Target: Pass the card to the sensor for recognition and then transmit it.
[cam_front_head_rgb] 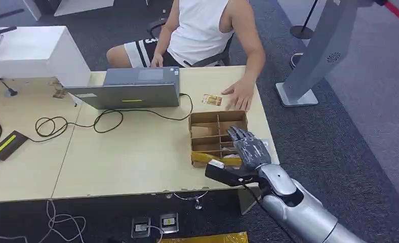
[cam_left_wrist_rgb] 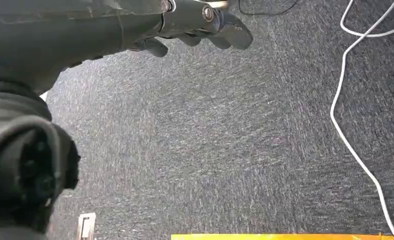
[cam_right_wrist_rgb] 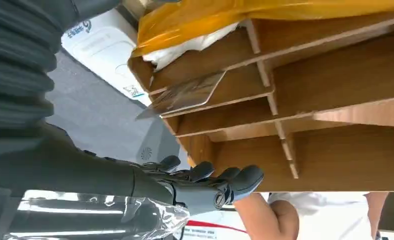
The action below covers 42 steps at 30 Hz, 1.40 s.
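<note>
- Two hands to account for: the right hand (cam_front_head_rgb: 248,149) hovers over the near right corner of the cardboard divider box (cam_front_head_rgb: 201,132) on the table (cam_front_head_rgb: 126,157); the left hand (cam_left_wrist_rgb: 195,22) hangs over grey carpet beside a white cable (cam_left_wrist_rgb: 342,90).
- Judged from this, the pick-up step is in hand and no card has reached a sensor yet.
- Right fingers (cam_right_wrist_rgb: 220,182) are stretched out and apart, grasping nothing; whether they touch the box's edge I cannot tell.
- Left fingers look loosely extended and carry nothing.
- One card (cam_right_wrist_rgb: 185,95) leans in a compartment of the box, at its right edge beside a yellow wrapper (cam_right_wrist_rgb: 265,12).
- Another small card (cam_front_head_rgb: 212,99) lies flat on the table beyond the box, just beside a person's hand (cam_front_head_rgb: 239,94).
- Next move calls for the right fingers to dip into that compartment and pinch the leaning card's free edge without catching the thin dividers.
- Which device serves as the sensor I cannot tell.
</note>
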### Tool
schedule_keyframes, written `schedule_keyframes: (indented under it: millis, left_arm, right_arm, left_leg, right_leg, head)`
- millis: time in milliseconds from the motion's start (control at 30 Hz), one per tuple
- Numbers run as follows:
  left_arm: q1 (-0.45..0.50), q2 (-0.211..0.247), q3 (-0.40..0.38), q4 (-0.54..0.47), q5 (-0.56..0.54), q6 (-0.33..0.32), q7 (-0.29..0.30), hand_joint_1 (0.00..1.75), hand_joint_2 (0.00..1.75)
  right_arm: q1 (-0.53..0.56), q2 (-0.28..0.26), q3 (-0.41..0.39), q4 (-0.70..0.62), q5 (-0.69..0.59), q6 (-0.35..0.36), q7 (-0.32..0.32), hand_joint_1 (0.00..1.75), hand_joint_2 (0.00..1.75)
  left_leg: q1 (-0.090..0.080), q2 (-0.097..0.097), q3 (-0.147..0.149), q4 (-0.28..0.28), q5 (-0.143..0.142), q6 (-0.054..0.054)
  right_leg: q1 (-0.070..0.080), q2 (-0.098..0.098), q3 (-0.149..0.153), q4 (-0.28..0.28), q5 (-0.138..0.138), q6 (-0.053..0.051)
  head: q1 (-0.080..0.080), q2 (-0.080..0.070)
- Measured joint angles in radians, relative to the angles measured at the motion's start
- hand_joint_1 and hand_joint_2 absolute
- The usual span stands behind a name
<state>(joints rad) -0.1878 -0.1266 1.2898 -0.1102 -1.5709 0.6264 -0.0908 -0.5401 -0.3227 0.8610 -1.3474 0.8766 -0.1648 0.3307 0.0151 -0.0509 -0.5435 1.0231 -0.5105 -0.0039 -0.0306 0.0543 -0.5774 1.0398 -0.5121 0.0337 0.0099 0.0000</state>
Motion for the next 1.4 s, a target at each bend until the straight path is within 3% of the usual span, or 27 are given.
schedule_keyframes:
  millis: [1400]
  left_arm:
    - [0.004,0.0,0.0,0.006,0.0,0.008,0.0,0.0,0.0]
  right_arm:
    - [0.0,0.019,0.014,0.078,-0.018,-0.001,0.011,0.0,1.75]
  left_leg:
    - [0.0,0.0,0.0,0.0,0.0,0.0]
  right_leg:
    - [0.0,0.0,0.0,0.0,0.0,0.0]
  head:
    - [0.0,0.0]
